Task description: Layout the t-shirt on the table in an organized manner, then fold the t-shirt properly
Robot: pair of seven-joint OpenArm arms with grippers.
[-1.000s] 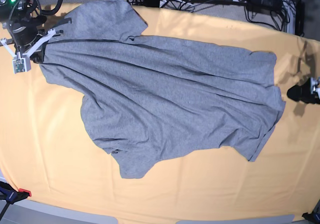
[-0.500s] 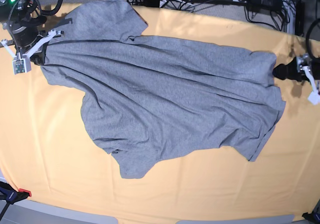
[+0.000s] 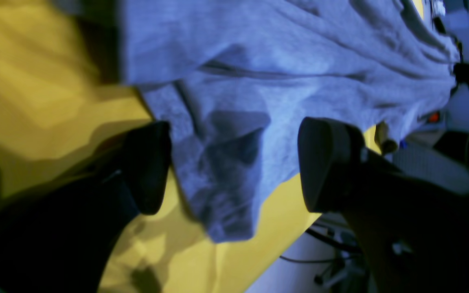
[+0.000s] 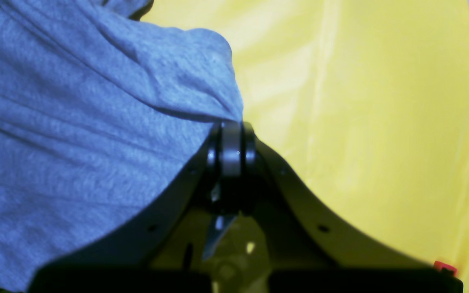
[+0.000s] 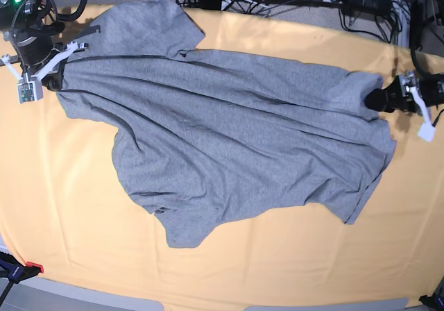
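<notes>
Heather-grey cotton t-shirt (image 5: 236, 144), soft and limp on the yellow-orange cloth-covered table (image 5: 62, 207), looks best gripped at its corners: right gripper (image 4: 230, 130) pinches one corner, left gripper (image 3: 234, 162) gapes over another.

Matt heathered knit t-shirt (image 5: 229, 144); smooth creased cloth table (image 5: 62, 207).

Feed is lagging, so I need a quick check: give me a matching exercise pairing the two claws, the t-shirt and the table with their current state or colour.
Things:
1. left claw
2. right claw
3. t-shirt
4. table

States:
A. pale yellow-orange
B. clamped on a shirt edge
C. wide open at a shirt corner
D. grey, spread out and wrinkled

Pairs: 1-C, 2-B, 3-D, 4-A
</notes>
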